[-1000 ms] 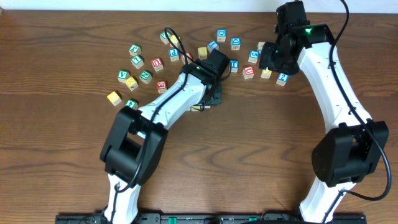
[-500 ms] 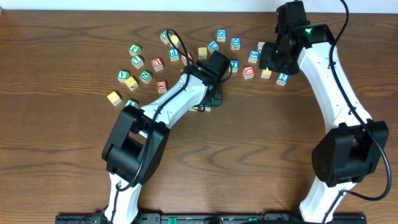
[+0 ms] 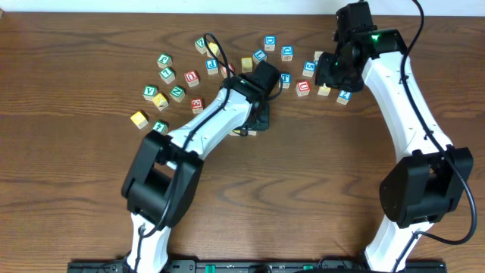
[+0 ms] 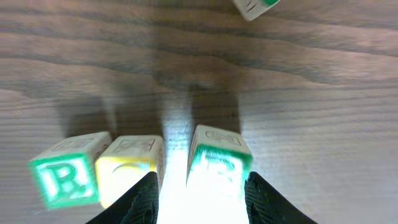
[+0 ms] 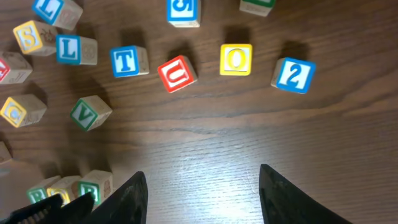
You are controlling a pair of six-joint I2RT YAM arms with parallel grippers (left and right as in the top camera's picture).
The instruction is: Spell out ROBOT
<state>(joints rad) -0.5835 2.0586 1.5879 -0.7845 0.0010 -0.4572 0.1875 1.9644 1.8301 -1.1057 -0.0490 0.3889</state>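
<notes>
Your left gripper (image 4: 201, 185) stood part-open astride the green cube (image 4: 219, 163), with a bright gap on one side, so it gripped nothing. The letter was blurred, though it looked like a B. That cube sat just beside the yellow-faced cube (image 4: 129, 169), which touched the green R cube (image 4: 65, 178), all three in a row. Your right gripper (image 5: 204, 177) hung wide and empty over the table (image 5: 205, 137). The blue T cube (image 5: 127, 61) and yellow O cube (image 5: 236, 59) lay beyond it, with a red U cube (image 5: 177, 73) between them

Two arms (image 3: 220, 114), one table (image 3: 318, 189), and over twenty lettered cubes (image 3: 192, 77), three of them lined up.
</notes>
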